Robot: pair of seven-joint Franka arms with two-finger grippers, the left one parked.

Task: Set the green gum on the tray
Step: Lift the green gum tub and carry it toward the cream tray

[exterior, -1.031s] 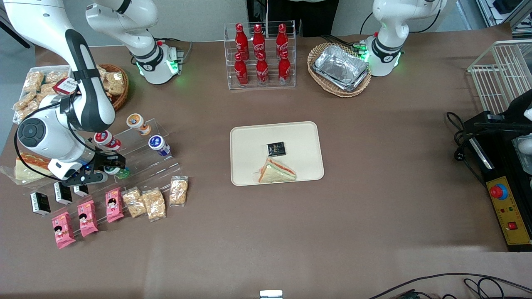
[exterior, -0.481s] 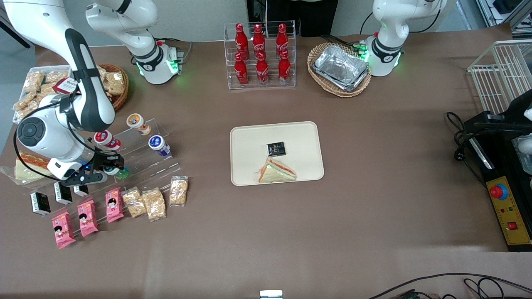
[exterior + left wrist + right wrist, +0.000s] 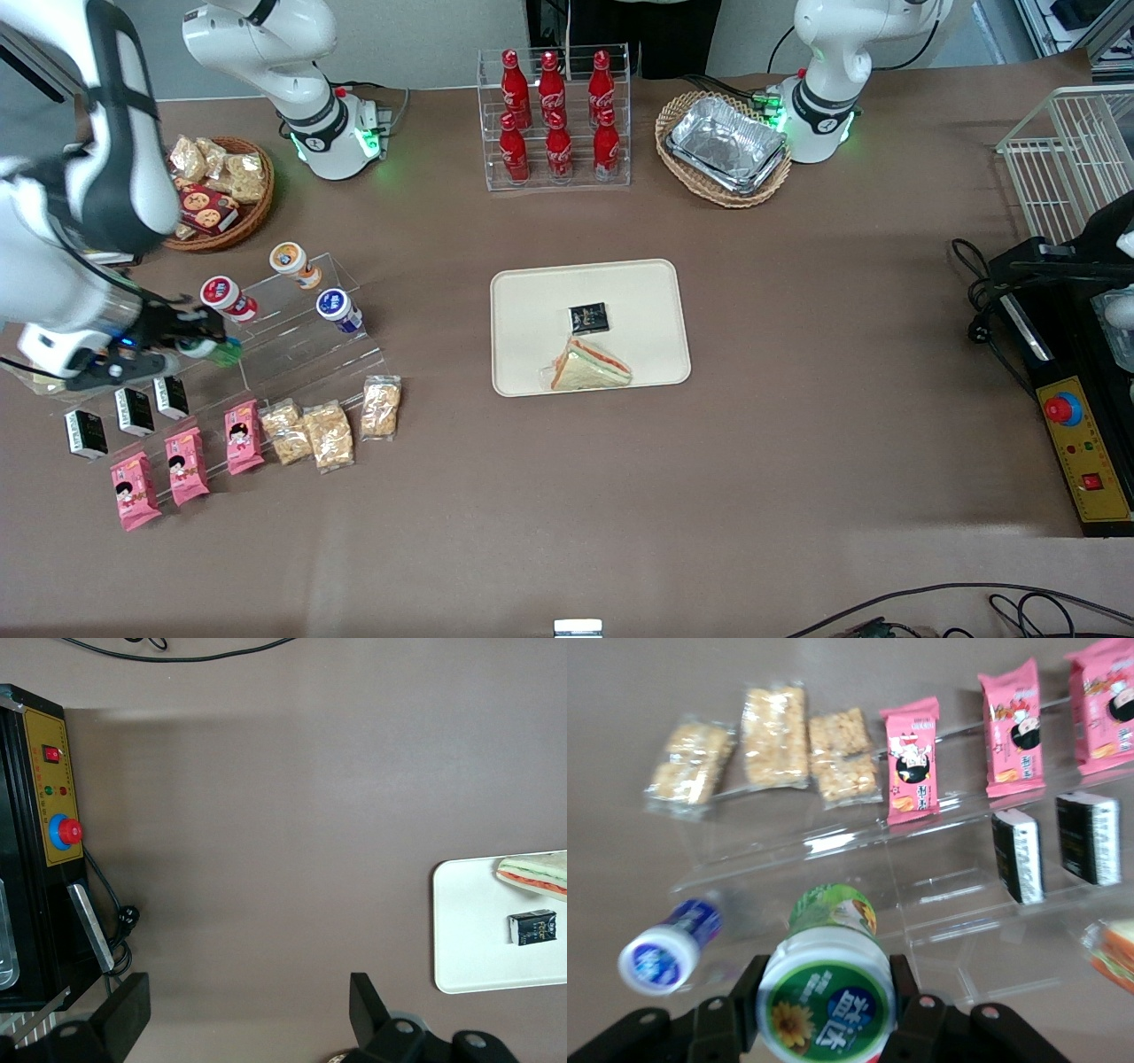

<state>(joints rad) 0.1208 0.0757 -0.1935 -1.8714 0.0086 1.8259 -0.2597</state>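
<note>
Lifted off the acrylic stand since a second ago, pincer clamps green gum above it; transport step: next, carry toward tray, well apart, over the counter

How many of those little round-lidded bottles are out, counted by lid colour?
Green: 1, the green gum, gripped in the claw, just nearer the front camera than the red one
Red: 1, red-lidded bottle
Blue: 1, blue-lidded bottle
Orange: 1, orange-lidded bottle
Total: 4
</note>
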